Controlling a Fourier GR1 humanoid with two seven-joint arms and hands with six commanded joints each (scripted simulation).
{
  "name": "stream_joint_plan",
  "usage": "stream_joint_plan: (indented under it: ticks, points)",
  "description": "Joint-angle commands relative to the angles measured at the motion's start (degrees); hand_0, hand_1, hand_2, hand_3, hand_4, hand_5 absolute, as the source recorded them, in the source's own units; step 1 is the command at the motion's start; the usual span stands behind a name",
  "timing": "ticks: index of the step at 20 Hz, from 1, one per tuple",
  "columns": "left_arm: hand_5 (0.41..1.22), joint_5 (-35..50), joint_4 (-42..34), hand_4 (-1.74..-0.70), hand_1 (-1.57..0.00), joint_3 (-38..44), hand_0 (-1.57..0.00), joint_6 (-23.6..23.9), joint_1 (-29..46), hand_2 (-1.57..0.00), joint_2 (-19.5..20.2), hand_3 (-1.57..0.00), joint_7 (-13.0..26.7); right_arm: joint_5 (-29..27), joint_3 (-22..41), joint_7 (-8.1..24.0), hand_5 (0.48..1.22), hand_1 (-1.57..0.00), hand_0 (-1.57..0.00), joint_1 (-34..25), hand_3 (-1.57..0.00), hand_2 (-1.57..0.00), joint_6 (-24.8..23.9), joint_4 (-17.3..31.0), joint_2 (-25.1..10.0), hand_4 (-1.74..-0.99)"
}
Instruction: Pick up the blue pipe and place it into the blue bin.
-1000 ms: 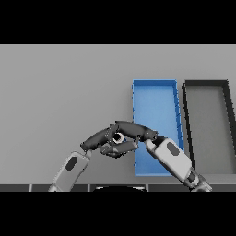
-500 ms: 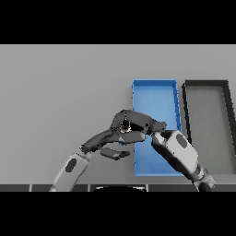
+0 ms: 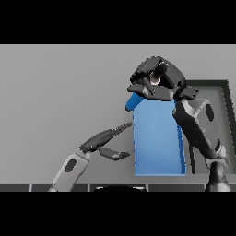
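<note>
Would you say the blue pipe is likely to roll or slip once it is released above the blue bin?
Probably: the blue pipe looks round and smooth, so it may roll. It juts from the curled right hand above the blue bin, whose raised walls should likely contain it.

1. Grey table (image 3: 55, 92): broad bare stretch left of the bins, open to a hand from the left and far sides.
2. Blue bin (image 3: 159, 138): interior open from above across its middle and near end; far end covered by the right hand (image 3: 156, 80), curled round the blue pipe (image 3: 134, 101) at the far-left corner.
3. Right forearm: crosses the bin's right wall, blocking entry from that side.
4. Dark bin (image 3: 226, 92): right of the blue one, largely hidden behind the arm.
5. Left hand (image 3: 103, 140): fingers extended, just beside the blue bin's left wall, obstructing that near-left approach.
</note>
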Motion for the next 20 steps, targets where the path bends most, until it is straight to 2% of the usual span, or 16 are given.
stream_joint_plan:
  ticks: [1,3,5,8,11,15,18,20]
  points:
    - [0.492,-0.1,0.6,-0.91,0.0,-0.2,0.0,-0.2,0.9,0.0,0.2,0.0,0.2,1.3,-0.6,-0.6,1.117,-1.57,-1.57,-1.0,-1.57,-1.57,-0.2,2.4,-1.3,-1.732]
    - [0.491,0.3,0.0,-0.91,0.0,-0.1,0.0,-0.5,1.1,0.0,0.5,0.0,-0.4,2.9,-1.4,-0.4,1.131,-1.57,-1.57,-2.1,-1.57,-1.57,-1.7,8.3,-2.9,-1.735]
    - [0.487,0.6,0.1,-0.91,0.0,0.3,0.0,-0.5,1.0,0.0,0.4,0.0,0.1,5.2,-1.5,0.3,1.135,-1.57,-1.57,-1.0,-1.57,-1.57,-1.0,13.0,-4.9,-1.737]
    - [0.489,0.8,-0.1,-0.9,0.0,0.5,0.0,-0.3,0.6,0.0,0.2,0.0,0.9,6.1,-1.5,1.3,1.12,-1.57,-1.57,4.7,-1.57,-1.57,-2.7,16.5,-5.9,-1.739]
    - [0.483,0.9,0.8,-0.89,0.0,0.6,0.0,-0.4,0.1,0.0,-0.2,0.0,1.9,7.5,0.4,1.9,1.122,-1.57,-1.57,10.8,-1.57,-1.57,-4.1,16.4,-6.0,-1.74]
    - [0.47,1.0,0.8,-0.89,0.0,0.9,0.0,-0.3,0.4,0.0,0.1,0.0,0.8,7.6,2.8,6.4,1.12,-1.57,-1.57,18.8,-1.57,-1.57,-8.9,15.1,-6.3,-1.741]
    - [0.463,0.6,0.6,-0.88,0.0,0.6,0.0,-0.5,1.2,0.0,0.7,0.0,-0.1,8.1,5.7,10.3,1.122,-1.57,-1.57,23.8,-1.57,-1.57,-10.6,14.4,-6.5,-1.741]
    - [0.464,0.9,0.8,-0.88,0.0,0.5,0.0,-0.3,0.8,0.0,-0.1,0.0,0.3,9.0,7.7,11.8,1.124,-1.57,-1.57,26.4,-1.57,-1.57,-11.0,14.8,-6.5,-1.655]
